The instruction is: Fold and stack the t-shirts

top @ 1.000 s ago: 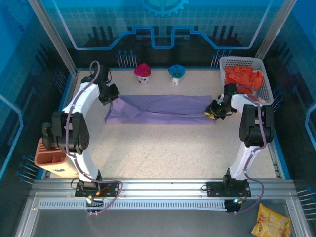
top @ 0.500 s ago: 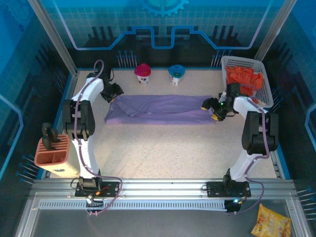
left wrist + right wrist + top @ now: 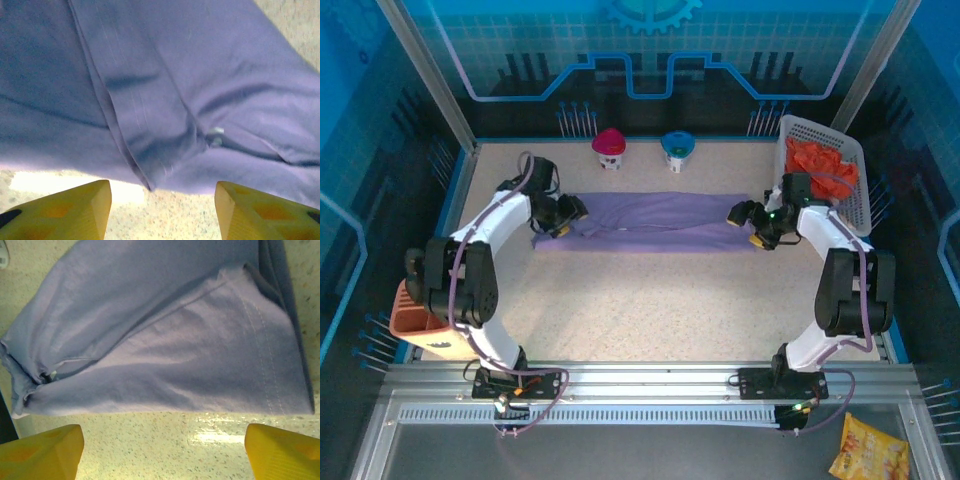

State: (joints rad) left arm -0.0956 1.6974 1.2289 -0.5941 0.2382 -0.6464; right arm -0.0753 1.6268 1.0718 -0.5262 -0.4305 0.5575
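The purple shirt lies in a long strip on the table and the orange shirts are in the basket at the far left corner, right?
No, the basket with the orange shirts is at the far right corner, as the top external view shows. The rest is right.

Your top camera sits high above and behind the arm bases [image 3: 517,382], looking down and away over the whole table [image 3: 650,300]. Each wrist camera hangs very close over the surface, looking down past its own yellow fingertips [image 3: 65,212]. The left one sees the left end of the lavender t-shirt [image 3: 165,90] and the right one its right end, and both ends also lie far across the top view.
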